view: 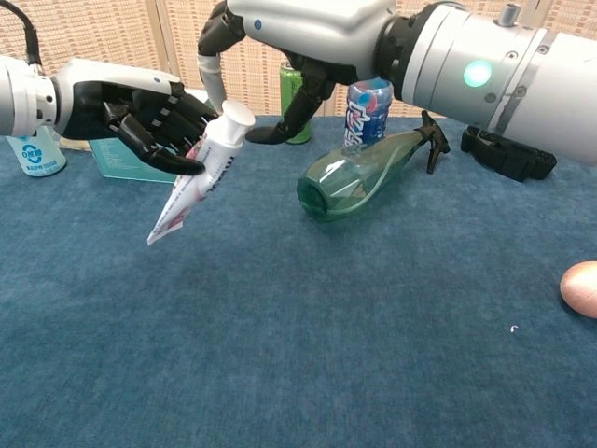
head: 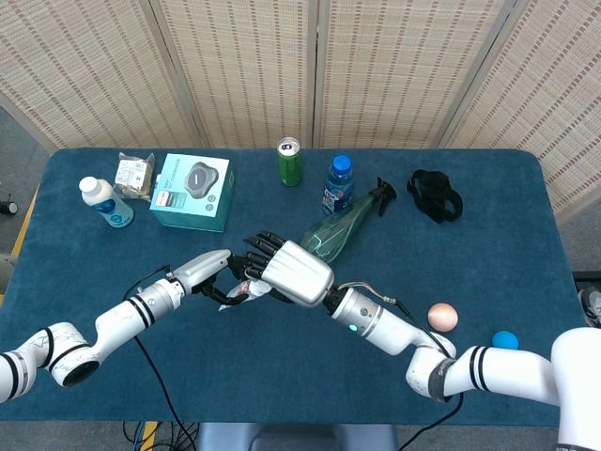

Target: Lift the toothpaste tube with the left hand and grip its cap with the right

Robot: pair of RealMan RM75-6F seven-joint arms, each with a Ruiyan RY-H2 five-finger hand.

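Note:
My left hand grips a white and red toothpaste tube and holds it off the blue table, cap end up and to the right, crimped end down. Its white cap shows bare in the chest view. My right hand hovers just above the cap with its fingers spread around it, touching nothing that I can see. In the head view my right hand covers most of the tube, next to my left hand.
A clear green spray bottle lies just right of the hands. Behind stand a green can, a blue-capped bottle, a teal box, a white bottle and a black strap. An egg and blue ball lie right.

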